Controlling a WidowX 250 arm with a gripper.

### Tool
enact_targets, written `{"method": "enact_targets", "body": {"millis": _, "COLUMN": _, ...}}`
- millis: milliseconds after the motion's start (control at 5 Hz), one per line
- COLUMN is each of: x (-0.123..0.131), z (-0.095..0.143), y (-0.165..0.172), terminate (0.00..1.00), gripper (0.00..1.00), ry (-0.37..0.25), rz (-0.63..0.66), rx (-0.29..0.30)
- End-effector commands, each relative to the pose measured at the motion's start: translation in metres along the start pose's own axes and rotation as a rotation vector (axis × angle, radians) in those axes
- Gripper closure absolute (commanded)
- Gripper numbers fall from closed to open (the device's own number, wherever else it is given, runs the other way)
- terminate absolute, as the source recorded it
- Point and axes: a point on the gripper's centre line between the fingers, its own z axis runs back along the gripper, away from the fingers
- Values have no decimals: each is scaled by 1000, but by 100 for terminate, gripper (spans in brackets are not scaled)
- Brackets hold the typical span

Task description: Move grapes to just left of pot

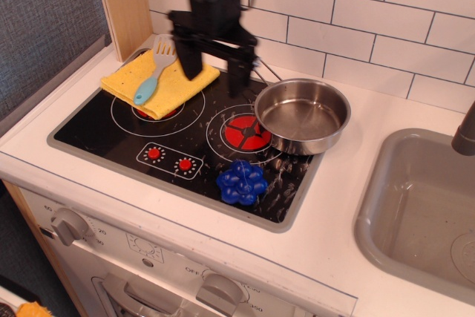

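The blue grapes (242,181) lie on the black stovetop near its front edge, in front of the pot. The shiny steel pot (302,115) sits on the right side of the stove, its wire handle pointing back left. My black gripper (214,70) hangs open and empty above the stove's back middle, just left of the pot's handle, well behind the grapes. Its image is motion-blurred.
A yellow cloth (159,82) with a light-blue-handled spatula (151,80) covers the back left burner. A red burner (247,131) sits left of the pot. A grey sink (415,213) is at the right. A wooden post (125,1) stands at the back left.
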Motion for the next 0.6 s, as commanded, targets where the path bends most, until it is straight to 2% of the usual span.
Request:
{"method": "enact_targets", "body": {"millis": 0, "x": -39, "z": 19, "y": -31, "terminate": 0, "gripper": 0, "ry": -23, "rz": -59, "rx": 3}}
{"method": "enact_targets", "body": {"millis": 200, "x": -62, "z": 11, "y": -36, "terminate": 0, "gripper": 0, "ry": 14, "rz": -85, "rx": -25}}
{"method": "enact_targets", "body": {"millis": 400, "x": -73, "z": -2, "y": -48, "terminate": 0, "gripper": 0, "ry": 40, "rz": -117, "rx": -40}}
